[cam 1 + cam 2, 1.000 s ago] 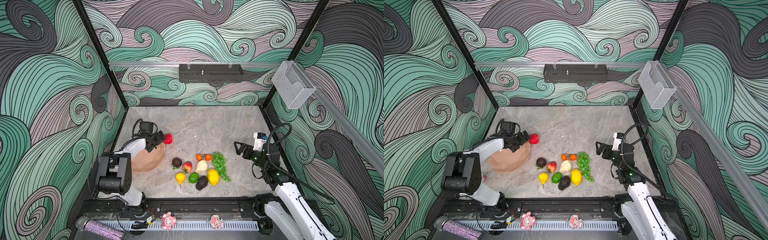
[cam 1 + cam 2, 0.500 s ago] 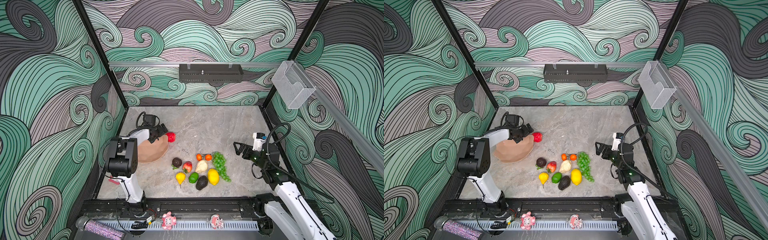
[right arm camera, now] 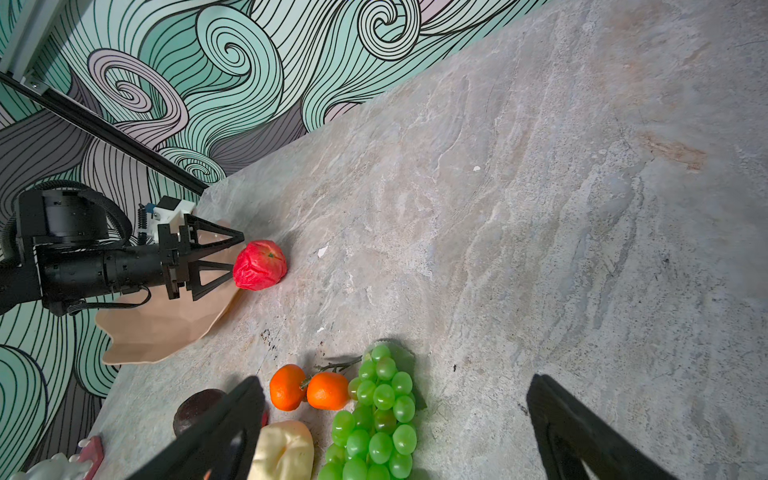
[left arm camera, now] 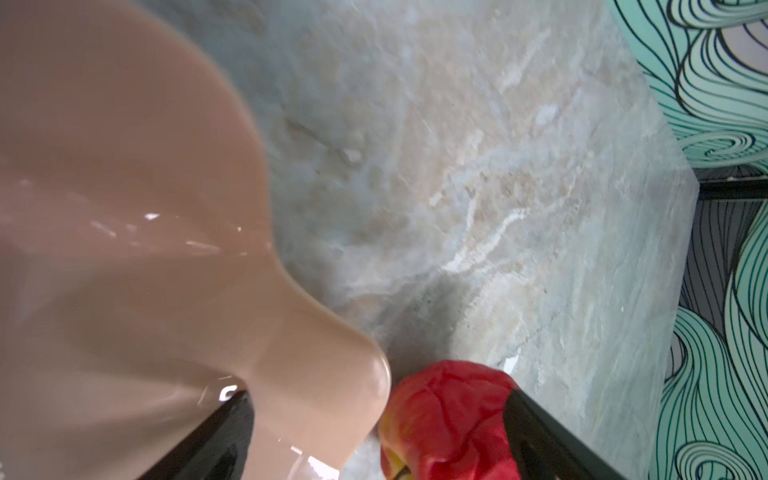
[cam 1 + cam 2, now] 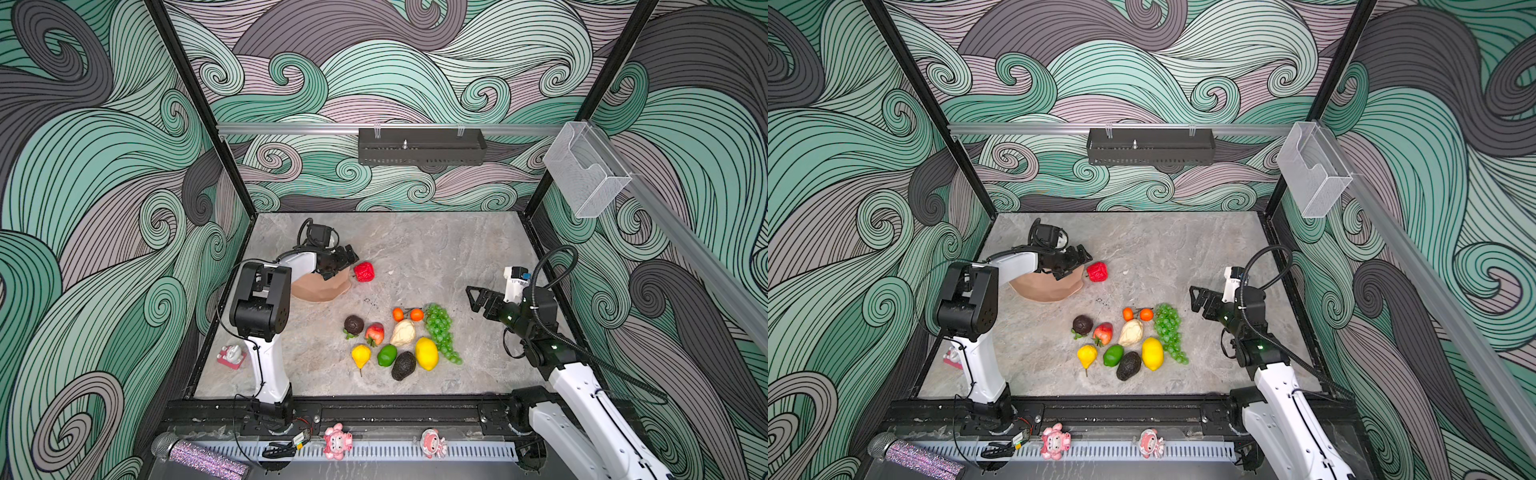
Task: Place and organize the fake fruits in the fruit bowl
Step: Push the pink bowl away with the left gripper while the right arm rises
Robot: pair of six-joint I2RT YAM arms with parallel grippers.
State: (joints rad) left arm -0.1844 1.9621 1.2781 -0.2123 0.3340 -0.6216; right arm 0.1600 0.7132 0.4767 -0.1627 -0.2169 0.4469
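Both arms out, jaws wide apart.
The left gripper (image 5: 348, 266) points to 3 o'clock, elbow folded high; the right gripper (image 5: 469, 299) points to 9 o'clock, arm folded back.

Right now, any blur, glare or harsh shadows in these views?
Left wrist view: the peach-pink wavy-rimmed plastic bowl is close and out of focus, with small white glints. Right wrist view: the green plastic grape bunch is crisp; the right claw has soft-edged fingers. Both top views: evenly lit, only faint shadows on the grey marbled tabletop.
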